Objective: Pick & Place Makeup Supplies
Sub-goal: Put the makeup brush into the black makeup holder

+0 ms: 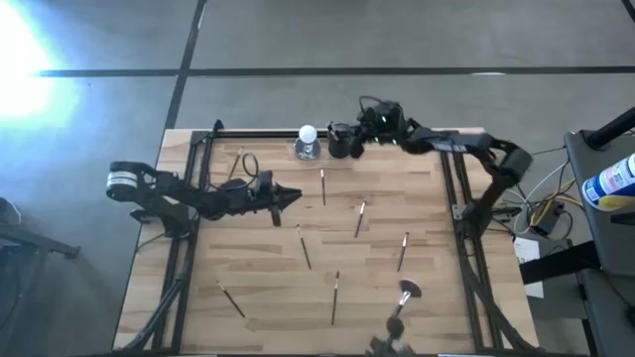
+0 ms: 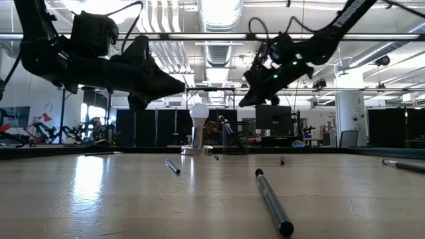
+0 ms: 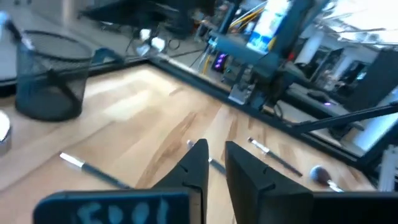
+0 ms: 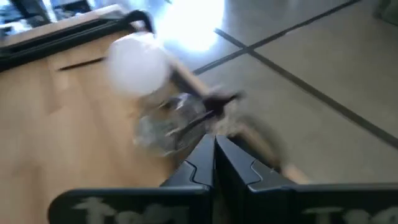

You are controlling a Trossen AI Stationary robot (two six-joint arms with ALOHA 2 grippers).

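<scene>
High view: right pincer clenched, empty, above black cup; left pincer slightly parted, empty.

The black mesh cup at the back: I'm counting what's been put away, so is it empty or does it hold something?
Not empty. In the low view a brush leans out of the black mesh cup. How many are inside, cannot tell.
</scene>
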